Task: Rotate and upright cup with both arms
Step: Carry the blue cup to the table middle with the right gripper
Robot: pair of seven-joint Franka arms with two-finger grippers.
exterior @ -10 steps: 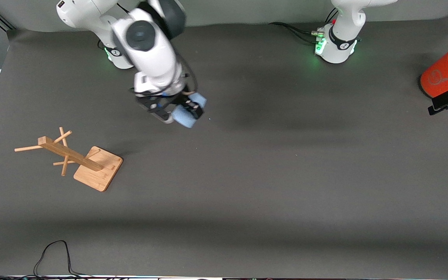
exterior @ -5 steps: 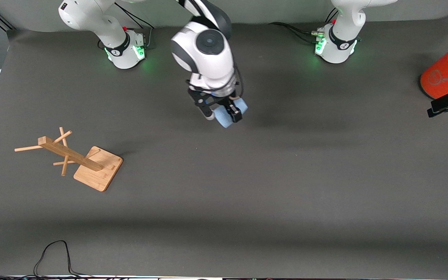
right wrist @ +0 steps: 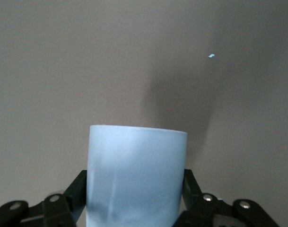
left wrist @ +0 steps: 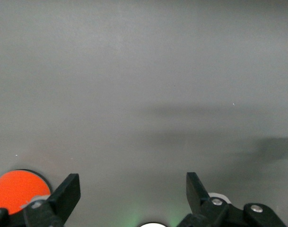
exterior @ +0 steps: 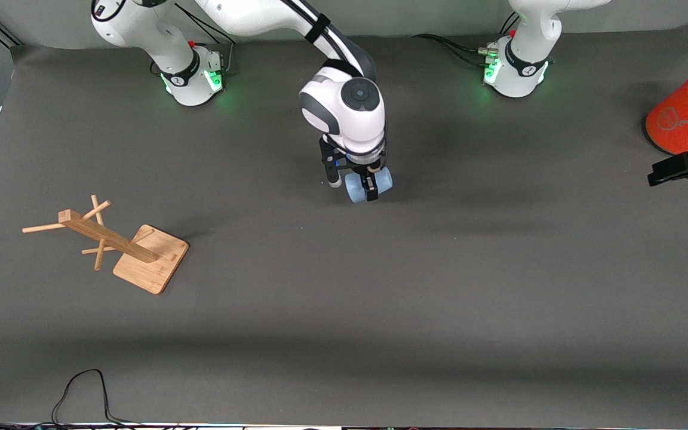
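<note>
Right gripper (exterior: 370,190) clamped across cup (exterior: 369,184), held sideways over mid-table: 1 light, rigid, smooth tumbler, best gripped mid-wall; left gripper (exterior: 678,169) waits, fingers apart

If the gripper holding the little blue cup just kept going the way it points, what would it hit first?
The right gripper, shut on the cup, points down at the table. Only bare dark mat shows under it, so the cup would probably touch the table first, though the gap is hard to judge.
</note>
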